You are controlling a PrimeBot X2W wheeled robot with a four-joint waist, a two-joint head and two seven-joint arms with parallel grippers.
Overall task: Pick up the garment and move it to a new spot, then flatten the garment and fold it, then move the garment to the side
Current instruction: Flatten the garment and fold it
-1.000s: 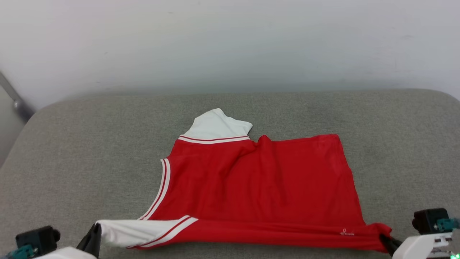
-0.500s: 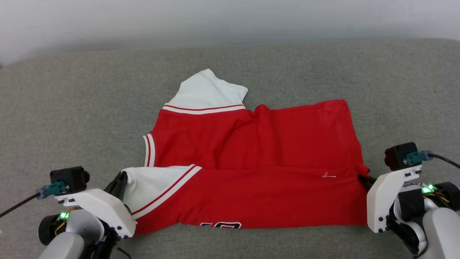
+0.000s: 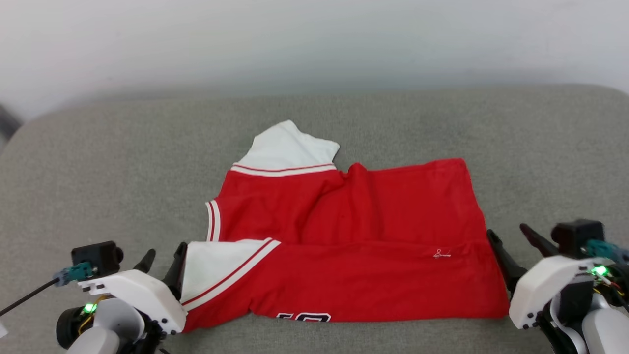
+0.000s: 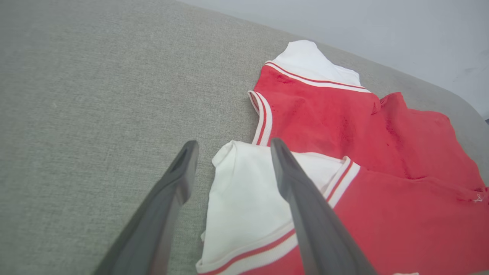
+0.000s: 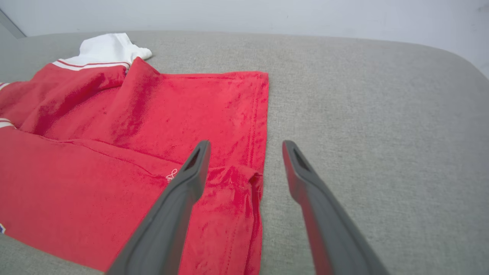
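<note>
Grey fabric surface [image 3: 98, 172] w/ garment [image 3: 354, 236], pale wall [image 3: 314, 39] behind.

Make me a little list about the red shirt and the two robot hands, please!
shirt: garment, red with white sleeves, near part folded over the rest
lies on: grey cushion
left gripper: open, beside the near white sleeve, holding nothing
right gripper: open, beside the hem corner, holding nothing
print: black and white, mostly hidden at the near edge
</note>
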